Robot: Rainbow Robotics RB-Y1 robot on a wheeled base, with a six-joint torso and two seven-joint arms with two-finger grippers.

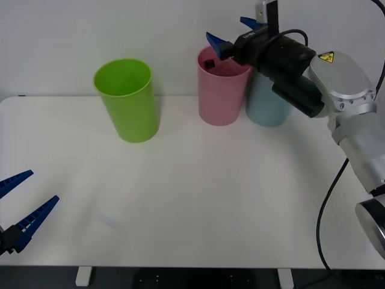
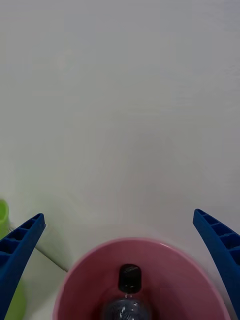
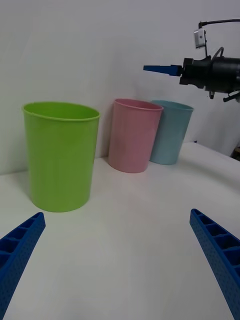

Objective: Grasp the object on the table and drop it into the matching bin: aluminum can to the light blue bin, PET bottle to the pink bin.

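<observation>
The PET bottle [image 2: 129, 297], clear with a black cap, lies inside the pink bin [image 2: 75, 280]; its cap [image 1: 209, 62] shows just under the bin's rim. My right gripper [image 1: 230, 31] hangs open right above the pink bin [image 1: 219, 99], with nothing between its blue fingers [image 2: 17, 250]. The light blue bin [image 1: 264, 108] stands touching the pink one on its right, partly behind the right arm. My left gripper [image 1: 43, 186] is open and well above the table [image 1: 210, 192] at the near left, far from the bins. The left wrist view has the pink bin [image 3: 132, 142] and the light blue bin [image 3: 170, 132] side by side.
A lime green bin [image 1: 127, 102] stands at the back left, apart from the other two; it is also in the left wrist view [image 3: 60, 157]. A white wall rises close behind the bins. A black cable hangs off the right arm at the right edge.
</observation>
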